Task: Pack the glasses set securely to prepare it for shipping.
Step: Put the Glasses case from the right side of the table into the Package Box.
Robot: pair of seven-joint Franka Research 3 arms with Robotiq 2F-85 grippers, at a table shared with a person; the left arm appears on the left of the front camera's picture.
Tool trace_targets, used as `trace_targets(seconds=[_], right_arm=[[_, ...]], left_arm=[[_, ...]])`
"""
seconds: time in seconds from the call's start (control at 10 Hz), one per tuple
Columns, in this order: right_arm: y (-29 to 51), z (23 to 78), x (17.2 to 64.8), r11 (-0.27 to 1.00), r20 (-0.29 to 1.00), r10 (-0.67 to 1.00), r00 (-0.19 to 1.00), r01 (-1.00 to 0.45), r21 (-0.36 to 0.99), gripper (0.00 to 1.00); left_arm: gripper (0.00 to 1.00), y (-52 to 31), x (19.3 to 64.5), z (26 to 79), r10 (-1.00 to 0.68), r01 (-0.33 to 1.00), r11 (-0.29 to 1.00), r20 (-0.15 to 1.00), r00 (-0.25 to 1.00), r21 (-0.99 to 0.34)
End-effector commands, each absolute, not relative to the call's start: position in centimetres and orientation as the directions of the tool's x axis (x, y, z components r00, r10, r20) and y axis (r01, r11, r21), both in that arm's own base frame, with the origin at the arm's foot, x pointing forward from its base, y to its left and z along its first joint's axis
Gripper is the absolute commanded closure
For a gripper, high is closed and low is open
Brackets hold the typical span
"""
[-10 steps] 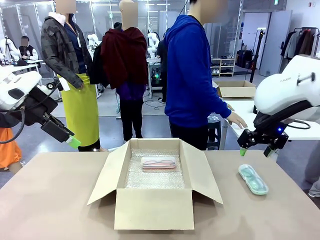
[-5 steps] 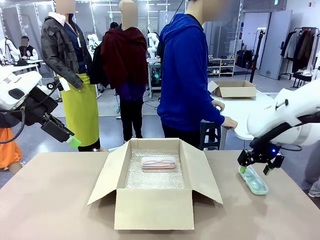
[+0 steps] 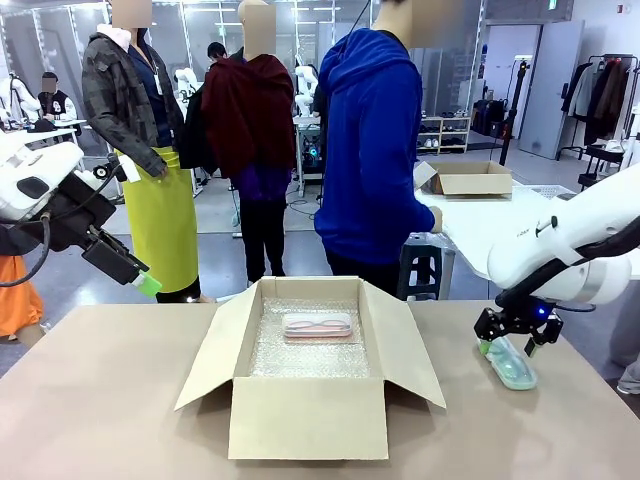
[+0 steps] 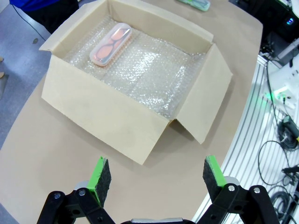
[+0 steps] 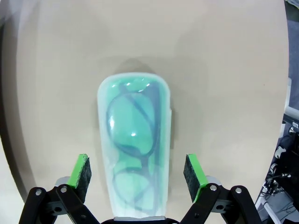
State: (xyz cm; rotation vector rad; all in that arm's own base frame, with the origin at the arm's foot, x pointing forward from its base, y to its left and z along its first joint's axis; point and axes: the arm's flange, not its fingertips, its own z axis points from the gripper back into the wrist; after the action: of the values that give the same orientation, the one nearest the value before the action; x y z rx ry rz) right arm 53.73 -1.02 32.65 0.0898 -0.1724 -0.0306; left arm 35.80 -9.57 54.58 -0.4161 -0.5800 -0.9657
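- Your tan table [image 3: 100, 400] carries 1 open cardboard box [image 3: 308, 418] lined with bubble wrap [image 4: 140, 74]; a person [image 3: 372, 150] stands at the far side.
- The pale pink case [image 3: 317, 325] lies on the wrap at the box's far end.
- The mint green case [image 5: 133, 140] lies on the table right of the box. Your right gripper [image 5: 138, 170] straddles it, jaws wide, pads off its sides.
- Your left gripper [image 4: 153, 173] hangs high at left, jaws wide, empty.
- The right wrist view cuts off the mint green case's near end.
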Motion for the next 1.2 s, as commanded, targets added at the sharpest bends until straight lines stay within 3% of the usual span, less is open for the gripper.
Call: trace_targets(seconds=[0.0,0.6,0.7,0.8,0.9,1.0,1.1], right_arm=[[-1.3,32.0,54.9,0.996,0.183,-0.06,0.981,0.048,0.07,0.0],[-1.1,31.0,55.4,0.999,0.123,-0.031,0.992,0.025,0.043,0.0],[-1.2,31.1,55.1,0.999,0.116,-0.034,0.993,0.029,0.04,0.17],[-1.1,30.9,55.0,0.999,0.11,-0.037,0.993,0.033,0.036,0.2],[-1.1,30.9,54.8,0.999,0.103,-0.036,0.994,0.033,0.033,0.37],[-1.1,31.0,54.8,0.999,0.101,-0.04,0.994,0.037,0.037,0.4],[-1.0,31.9,54.6,0.998,0.103,-0.054,0.993,0.049,0.044,0.57]], left_arm=[[0.0,-9.3,35.9,54.7,-0.642,0.868,0.49,0.642,0.419,-0.076],[0.0,-9.3,35.9,54.7,-0.642,0.868,0.49,0.642,0.419,-0.076],[0.0,-9.3,35.9,54.7,-0.642,0.868,0.49,0.642,0.419,-0.076],[0.0,-9.3,35.9,54.7,-0.642,0.868,0.49,0.642,0.419,-0.076],[0.0,-9.3,35.9,54.7,-0.642,0.868,0.49,0.642,0.419,-0.076],[0.0,-9.3,35.9,54.7,-0.642,0.868,0.49,0.642,0.419,-0.076],[0.0,-9.3,35.9,54.7,-0.642,0.868,0.49,0.642,0.419,-0.076]])
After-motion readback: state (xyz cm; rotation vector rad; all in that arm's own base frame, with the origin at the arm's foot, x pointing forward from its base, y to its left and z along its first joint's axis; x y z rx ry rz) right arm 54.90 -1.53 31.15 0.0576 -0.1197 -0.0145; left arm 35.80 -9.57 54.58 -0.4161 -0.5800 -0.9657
